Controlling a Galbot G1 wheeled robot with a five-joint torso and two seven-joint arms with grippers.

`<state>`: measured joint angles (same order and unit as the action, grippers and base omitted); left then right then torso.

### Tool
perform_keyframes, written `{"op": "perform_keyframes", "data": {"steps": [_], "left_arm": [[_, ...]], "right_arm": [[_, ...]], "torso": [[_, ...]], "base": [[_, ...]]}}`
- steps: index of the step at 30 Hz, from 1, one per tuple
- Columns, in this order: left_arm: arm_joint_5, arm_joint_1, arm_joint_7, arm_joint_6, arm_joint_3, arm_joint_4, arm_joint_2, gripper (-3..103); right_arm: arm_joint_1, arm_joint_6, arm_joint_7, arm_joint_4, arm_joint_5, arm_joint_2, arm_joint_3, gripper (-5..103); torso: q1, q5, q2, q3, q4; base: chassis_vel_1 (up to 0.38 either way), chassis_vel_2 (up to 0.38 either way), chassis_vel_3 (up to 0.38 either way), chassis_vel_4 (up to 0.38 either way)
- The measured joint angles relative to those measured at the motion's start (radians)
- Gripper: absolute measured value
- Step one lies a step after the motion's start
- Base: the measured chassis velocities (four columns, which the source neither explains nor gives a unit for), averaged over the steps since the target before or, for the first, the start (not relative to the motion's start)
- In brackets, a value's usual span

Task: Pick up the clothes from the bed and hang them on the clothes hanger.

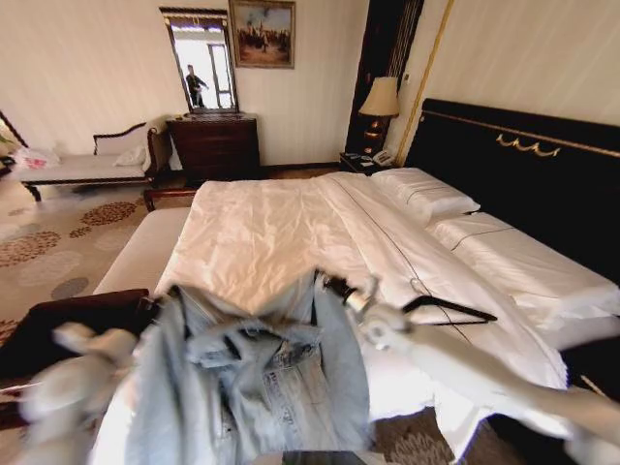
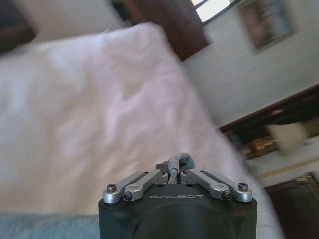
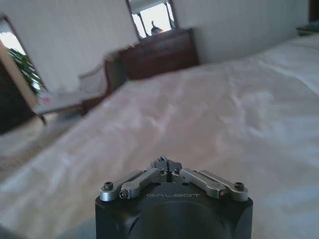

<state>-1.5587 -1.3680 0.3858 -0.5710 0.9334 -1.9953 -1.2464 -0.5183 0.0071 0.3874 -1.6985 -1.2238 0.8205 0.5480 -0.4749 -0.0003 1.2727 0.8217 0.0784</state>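
At the side of the bed (image 1: 262, 232), the denim jacket (image 1: 262, 378) hangs spread between the two arms, lifted clear of the white sheets, collar side up and its body drooping toward the floor. The left end effector (image 1: 160, 308) pinches the jacket's left shoulder edge; in its wrist view the linkage is drawn in tight around a twist of blue-grey fabric. The right end effector (image 1: 351, 294) grips the opposite shoulder edge, its fingers likewise folded closed on a small bunch of cloth in the right wrist view.

What matters now is the black clothes hanger (image 1: 450, 310). It lies flat on the sheet to the robot's right, just beyond the right end effector and toward the pillows (image 1: 426, 194), well away from the left one. Its long bar runs roughly across the bed, angled toward the headboard (image 1: 523, 174), while the jacket's shoulder line stretches left to right between the arms. To my eye the right arm is far nearer, so any reach for the hanger would fall to that side, though that hand is presently full.
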Motion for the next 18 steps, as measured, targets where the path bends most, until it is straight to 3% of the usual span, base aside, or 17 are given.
{"op": "perform_keyframes", "data": {"steps": [1,4,7,12,13,17,18], "left_arm": [[0.000,0.000,0.000,0.000,0.000,0.000,0.000,5],[0.089,0.102,-0.017,0.011,-0.072,0.151,0.005,5],[0.108,0.159,-0.027,0.014,-0.094,0.218,0.043,5],[0.151,0.250,-0.079,0.020,-0.136,0.338,0.122,5],[0.151,0.250,-0.079,0.020,-0.136,0.338,0.122,5],[0.213,0.304,-0.123,0.039,-0.165,0.444,0.121,5],[0.213,0.304,-0.123,0.039,-0.165,0.444,0.121,5]], "right_arm": [[0.000,0.000,0.000,0.000,0.000,0.000,0.000,0],[0.021,0.009,0.001,0.193,0.058,0.082,0.050,0],[0.042,0.028,-0.017,0.272,0.078,0.118,0.065,0],[0.103,0.113,-0.077,0.429,0.108,0.219,0.084,0],[0.103,0.113,-0.077,0.429,0.108,0.219,0.084,0],[0.134,0.179,-0.085,0.616,0.160,0.352,0.087,0],[0.134,0.179,-0.085,0.616,0.160,0.352,0.087,0]], "torso": [[0.000,0.0000,0.000,0.000,0.0000],[0.000,0.0002,0.000,0.000,0.0004],[0.000,0.0003,0.000,0.000,0.0008],[0.001,0.0001,0.000,0.000,0.0002],[0.001,0.0001,0.000,0.000,0.0002],[0.001,0.0003,0.000,0.000,0.0002],[0.001,0.0003,0.000,0.000,0.0002]], "base": [[0.000,0.000,0.000,0.000],[0.000,0.000,0.000,0.000],[0.000,0.000,0.000,0.000],[0.000,0.000,0.000,0.000],[0.000,0.000,0.000,0.000],[0.000,0.000,0.000,0.000],[0.000,0.000,0.000,0.000]]}}
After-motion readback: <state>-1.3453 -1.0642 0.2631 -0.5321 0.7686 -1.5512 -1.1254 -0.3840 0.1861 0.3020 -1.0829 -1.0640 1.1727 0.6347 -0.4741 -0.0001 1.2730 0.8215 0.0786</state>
